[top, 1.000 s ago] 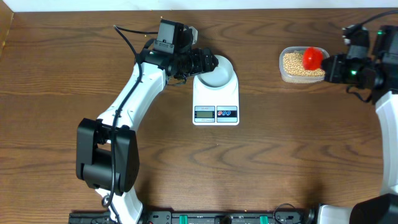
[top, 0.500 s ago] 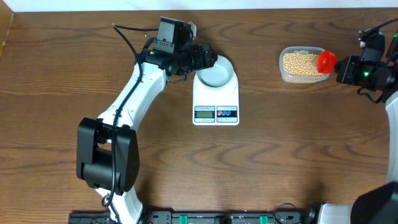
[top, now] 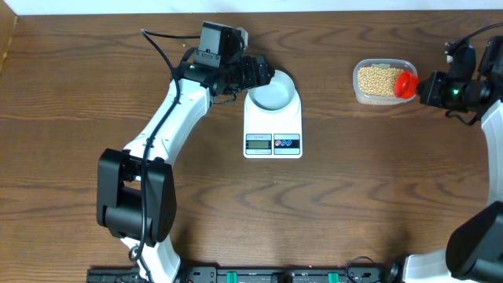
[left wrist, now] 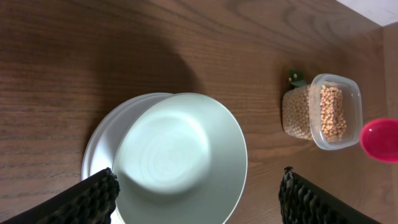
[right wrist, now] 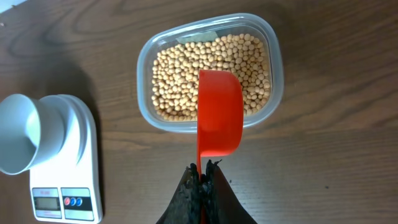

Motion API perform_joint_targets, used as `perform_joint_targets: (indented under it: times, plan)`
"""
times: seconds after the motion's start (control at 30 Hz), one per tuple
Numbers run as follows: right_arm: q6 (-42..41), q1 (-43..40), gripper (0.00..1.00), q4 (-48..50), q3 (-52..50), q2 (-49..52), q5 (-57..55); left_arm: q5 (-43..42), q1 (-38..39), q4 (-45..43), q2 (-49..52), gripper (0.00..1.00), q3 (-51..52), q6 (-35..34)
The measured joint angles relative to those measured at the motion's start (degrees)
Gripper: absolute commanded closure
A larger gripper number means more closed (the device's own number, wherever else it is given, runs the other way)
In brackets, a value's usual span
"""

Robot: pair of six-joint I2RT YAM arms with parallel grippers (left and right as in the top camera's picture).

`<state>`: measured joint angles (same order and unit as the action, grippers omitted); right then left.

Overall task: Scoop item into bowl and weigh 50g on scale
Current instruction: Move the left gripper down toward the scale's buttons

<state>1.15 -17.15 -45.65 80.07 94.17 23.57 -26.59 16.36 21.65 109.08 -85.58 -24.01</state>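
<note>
My right gripper (right wrist: 202, 171) is clamped on the scoop (right wrist: 219, 115), which sits empty over the beans (right wrist: 180, 81) in the tub (right wrist: 273, 62), upper right overhead. Bowl (top: 271, 96) on scale (top: 273, 126), upper centre. My left gripper (left wrist: 199, 199) has its jaws apart, flanking the bowl.

Risks:
- The long carry could spill beans on the desk (top: 377, 196).
- A left nudge would skew the reading.

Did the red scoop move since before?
Yes. The red scoop went right: it was over the beans, and now it is at the right edge of the clear tub.
</note>
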Motion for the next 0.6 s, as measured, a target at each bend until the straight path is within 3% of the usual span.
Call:
perform_joint_targets:
  times: [0.47, 0.6]
  plan:
    - [0.2, 0.0, 0.99, 4.3, 0.0, 4.1, 0.1, 1.3, 0.0, 0.2, 0.0, 0.16, 0.0, 0.0]
    - [0.2, 0.0, 0.99, 4.4, 0.0, 4.1, 0.2, 1.5, 0.0, 0.7, 0.0, 0.22, 0.0, 0.0]
